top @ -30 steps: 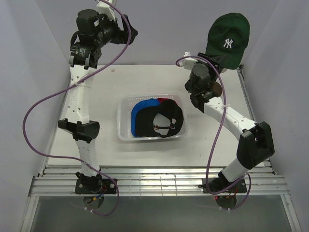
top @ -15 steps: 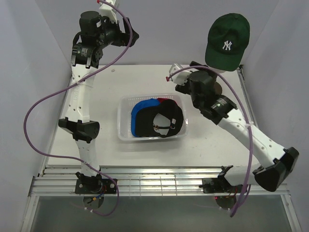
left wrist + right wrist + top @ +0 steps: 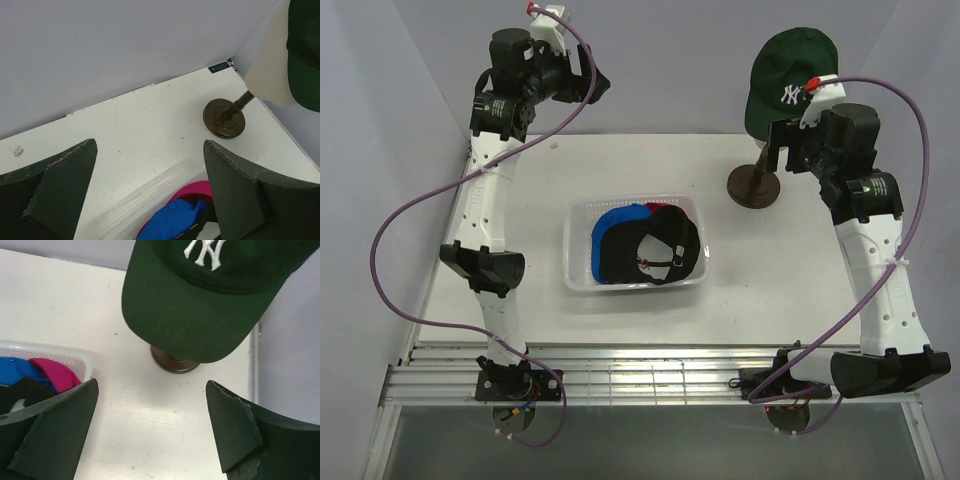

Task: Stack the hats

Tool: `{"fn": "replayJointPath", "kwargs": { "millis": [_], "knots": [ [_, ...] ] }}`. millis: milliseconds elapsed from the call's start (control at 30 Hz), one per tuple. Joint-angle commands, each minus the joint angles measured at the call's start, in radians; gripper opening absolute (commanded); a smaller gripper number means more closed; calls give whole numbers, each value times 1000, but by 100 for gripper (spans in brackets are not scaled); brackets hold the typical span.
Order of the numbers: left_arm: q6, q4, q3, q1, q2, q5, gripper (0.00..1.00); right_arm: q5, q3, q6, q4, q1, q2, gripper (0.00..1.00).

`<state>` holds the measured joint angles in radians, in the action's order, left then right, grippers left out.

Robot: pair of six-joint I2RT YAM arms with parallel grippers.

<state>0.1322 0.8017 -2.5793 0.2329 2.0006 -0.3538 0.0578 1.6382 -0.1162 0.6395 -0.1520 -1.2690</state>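
Three hats lie in a clear tray (image 3: 578, 215) at the middle of the white table (image 3: 620, 160): a black hat (image 3: 665, 245), upturned, over a blue hat (image 3: 615, 222) and a magenta hat (image 3: 192, 192). The green hat (image 3: 790, 70) sits on a mannequin head (image 3: 267, 65) above its brown stand (image 3: 754, 186), far right. The right gripper (image 3: 151, 384) hangs near its brim and the left gripper (image 3: 149, 145) is raised far left, both spread wide and empty.

Robotics lab test cell: a white desk (image 3: 620, 170) boxed in by plain pale walls (image 3: 660, 60), left arm (image 3: 485, 210) and right arm (image 3: 875, 260) bolted to a slotted aluminium rail (image 3: 650, 380) at its near edge, purple cables (image 3: 380, 250) looped alongside
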Motion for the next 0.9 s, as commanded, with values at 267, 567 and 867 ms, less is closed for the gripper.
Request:
{"fn": "replayJointPath", "kwargs": {
  "millis": [267, 567, 867],
  "knots": [
    [-51, -16, 246, -3, -114, -132, 93, -316, -100, 101, -43, -12, 89, 76],
    [-180, -25, 635, -3, -226, -102, 83, 111, -218, 412, 197, -360, 19, 72],
    [-670, 77, 1066, 23, -299, -348, 67, 5, -423, 475, 17, -423, 17, 80]
  ]
}}
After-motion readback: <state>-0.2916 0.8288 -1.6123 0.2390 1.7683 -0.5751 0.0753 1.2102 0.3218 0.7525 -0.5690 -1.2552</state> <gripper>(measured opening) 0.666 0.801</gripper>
